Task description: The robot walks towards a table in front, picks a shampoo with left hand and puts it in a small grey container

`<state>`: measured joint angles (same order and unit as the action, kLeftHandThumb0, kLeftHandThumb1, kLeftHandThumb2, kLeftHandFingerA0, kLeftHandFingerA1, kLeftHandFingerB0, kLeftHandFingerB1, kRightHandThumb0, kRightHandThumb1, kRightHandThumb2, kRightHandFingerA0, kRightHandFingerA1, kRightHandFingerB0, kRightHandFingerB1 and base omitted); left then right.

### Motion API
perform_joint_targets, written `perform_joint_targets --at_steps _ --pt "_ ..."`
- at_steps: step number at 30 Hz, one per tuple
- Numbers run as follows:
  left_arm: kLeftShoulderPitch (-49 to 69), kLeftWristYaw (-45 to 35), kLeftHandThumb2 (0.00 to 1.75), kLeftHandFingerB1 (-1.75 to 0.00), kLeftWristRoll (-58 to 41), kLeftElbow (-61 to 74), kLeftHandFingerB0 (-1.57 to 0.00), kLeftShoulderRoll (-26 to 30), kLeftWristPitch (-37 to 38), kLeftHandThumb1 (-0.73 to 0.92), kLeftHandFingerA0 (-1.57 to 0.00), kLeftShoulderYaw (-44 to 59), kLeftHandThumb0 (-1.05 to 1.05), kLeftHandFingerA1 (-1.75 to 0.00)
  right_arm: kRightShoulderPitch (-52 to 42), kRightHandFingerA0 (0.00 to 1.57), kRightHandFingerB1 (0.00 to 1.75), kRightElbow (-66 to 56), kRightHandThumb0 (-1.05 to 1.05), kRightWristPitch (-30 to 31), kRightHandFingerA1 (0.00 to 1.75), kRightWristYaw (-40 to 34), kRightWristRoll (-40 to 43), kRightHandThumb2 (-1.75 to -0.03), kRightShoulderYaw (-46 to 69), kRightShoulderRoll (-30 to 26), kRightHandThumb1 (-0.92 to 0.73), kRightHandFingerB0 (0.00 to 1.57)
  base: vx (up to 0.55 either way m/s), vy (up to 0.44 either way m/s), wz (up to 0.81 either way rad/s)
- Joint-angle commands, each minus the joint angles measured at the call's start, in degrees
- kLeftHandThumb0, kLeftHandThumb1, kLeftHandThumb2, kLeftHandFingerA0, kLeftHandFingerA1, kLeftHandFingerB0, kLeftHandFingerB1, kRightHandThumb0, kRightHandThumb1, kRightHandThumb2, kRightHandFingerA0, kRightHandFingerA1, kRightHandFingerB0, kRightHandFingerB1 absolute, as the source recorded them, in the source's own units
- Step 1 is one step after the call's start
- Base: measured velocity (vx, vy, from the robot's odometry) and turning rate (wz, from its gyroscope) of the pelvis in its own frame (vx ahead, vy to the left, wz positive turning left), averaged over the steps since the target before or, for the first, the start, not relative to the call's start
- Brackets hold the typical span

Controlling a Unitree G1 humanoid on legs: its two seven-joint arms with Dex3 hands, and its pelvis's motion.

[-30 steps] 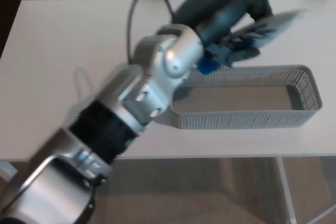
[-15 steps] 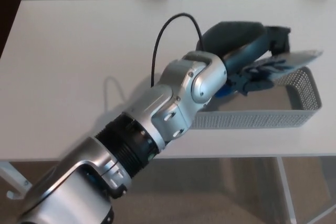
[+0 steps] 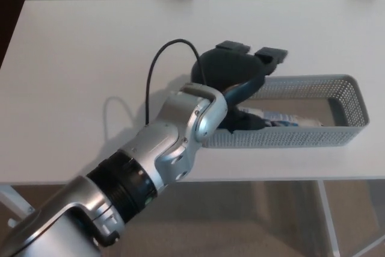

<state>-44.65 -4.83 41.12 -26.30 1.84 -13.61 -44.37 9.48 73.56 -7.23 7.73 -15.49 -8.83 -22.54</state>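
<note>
Grey mesh container [image 3: 352, 97] is set by front edge of worktop [image 3: 90, 58]; shampoo [image 3: 283, 121] is laid flat inside it. Left hand [image 3: 234, 73] is held over container's left end, fingers [image 3: 271, 56] spread, nothing gripped, so drop prob. done.

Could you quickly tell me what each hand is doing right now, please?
Left hand: open; shampoo lies in the grey container.
Right hand: not in view.
</note>
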Motion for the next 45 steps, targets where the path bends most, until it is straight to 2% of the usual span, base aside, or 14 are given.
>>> perform_joint_targets --at_steps 1,5,15,27,28,29,30,31,33,35,36,39,40,45 --pt "0.2 -2.2 0.85 -0.04 2.5 1.4 0.0 0.2 -3.6 0.49 0.0 1.4 -0.85 0.0 -0.3 0.61 0.39 -0.2 -0.26 -0.2 0.45 0.5 -0.8 -0.61 -0.6 -0.8 -0.74 0.5 0.0 0.0 0.0" --pt "0.4 -1.1 0.9 -0.04 1.8 3.4 0.0 0.5 -2.6 0.51 0.0 3.4 -0.89 0.0 0.6 0.58 0.38 -0.2 -0.26 0.3 0.44 0.7 -0.5 -0.61 -0.6 -0.5 -0.73 0.5 0.0 0.0 0.0" --pt "4.8 -6.2 0.89 -0.06 0.3 35.8 0.0 3.9 -4.9 0.52 0.0 14.9 -0.86 -0.01 0.1 0.58 0.38 -0.3 -0.27 -0.2 0.44 1.3 -1.1 -0.61 -1.6 -0.9 -0.74 0.49 0.0 0.0 0.0" --pt "14.6 -21.4 0.7 -0.32 -19.6 74.6 -0.09 12.8 -6.1 0.38 -0.09 36.8 -0.62 -0.19 1.0 0.59 0.38 -0.3 -0.28 0.5 0.44 1.8 -0.4 -0.62 -1.2 -1.9 -0.74 0.47 0.0 0.0 0.0" --pt "23.8 -21.4 0.91 -0.47 -25.0 80.7 0.0 13.4 -3.2 0.4 0.0 40.4 -0.27 -0.5 0.3 0.6 0.37 0.0 -0.27 0.9 0.43 1.5 -0.1 -0.61 -0.9 -1.9 -0.73 0.45 0.0 0.0 0.0" --pt "29.4 -21.5 0.95 -0.47 -27.1 83.4 0.0 13.9 -1.3 0.48 0.0 42.1 -0.24 -0.5 0.4 0.59 0.37 0.2 -0.28 0.9 0.43 1.4 -0.7 -0.61 -1.4 -2.2 -0.74 0.46 0.0 0.0 0.0" --pt "31.4 -21.6 0.95 -0.47 -27.9 84.4 0.0 14.1 -0.7 0.48 0.0 42.8 -0.24 -0.5 0.5 0.59 0.37 0.3 -0.28 0.9 0.43 1.4 -1.0 -0.61 -1.6 -2.3 -0.74 0.46 0.0 0.0 0.0" --pt "42.0 -22.9 0.56 -0.32 -35.5 86.1 -0.14 14.2 3.8 0.54 -0.05 47.3 -0.18 -0.27 0.3 0.58 0.38 0.4 -0.29 0.5 0.44 1.5 -1.1 -0.61 -1.9 -2.1 -0.74 0.47 0.0 0.0 0.0" --pt "55.9 -25.1 0.6 -0.35 -43.5 86.3 -0.15 14.7 10.5 0.55 -0.11 51.8 -0.05 -0.2 -0.6 0.59 0.37 0.4 -0.29 0.1 0.44 1.6 -1.0 -0.62 -1.8 -2.0 -0.74 0.46 0.0 0.0 0.0" --pt "66.6 -27.3 0.59 -0.34 -48.1 86.3 -0.18 14.6 14.6 0.57 -0.12 55.0 -0.04 -0.21 -1.8 0.59 0.37 0.3 -0.29 -0.3 0.44 1.7 -1.0 -0.62 -1.9 -2.0 -0.74 0.47 0.0 0.0 0.0" --pt "76.1 -29.0 0.89 -0.49 -50.9 84.1 -0.14 13.7 20.3 0.42 0.0 57.0 -0.03 -0.45 -2.6 0.6 0.38 0.4 -0.3 -0.2 0.43 1.3 -1.2 -0.62 -2.1 -2.2 -0.73 0.49 0.0 0.0 0.0" --pt "90.4 -32.0 0.91 -0.49 -54.5 76.3 -0.16 13.1 34.0 0.44 0.0 61.1 -0.09 -0.45 -2.4 0.63 0.38 0.7 -0.3 1.0 0.44 0.4 -0.5 -0.62 -1.2 -2.1 -0.73 0.49 0.0 0.0 0.0" --pt "95.4 -33.1 0.6 -0.33 -55.1 72.3 -0.29 13.3 40.2 0.65 -0.15 62.8 -0.12 -0.3 -2.5 0.61 0.37 0.7 -0.3 1.0 0.43 0.1 -0.2 -0.61 -0.9 -2.1 -0.73 0.47 0.0 0.0 0.0" --pt "106.9 -45.0 0.61 -0.32 -61.3 55.4 -0.28 16.8 51.8 0.68 -0.2 69.6 -0.17 -0.29 -3.6 0.64 0.38 1.2 -0.31 1.1 0.43 -0.8 0.4 -0.62 -0.1 -2.7 -0.71 0.51 0.0 0.0 0.0"
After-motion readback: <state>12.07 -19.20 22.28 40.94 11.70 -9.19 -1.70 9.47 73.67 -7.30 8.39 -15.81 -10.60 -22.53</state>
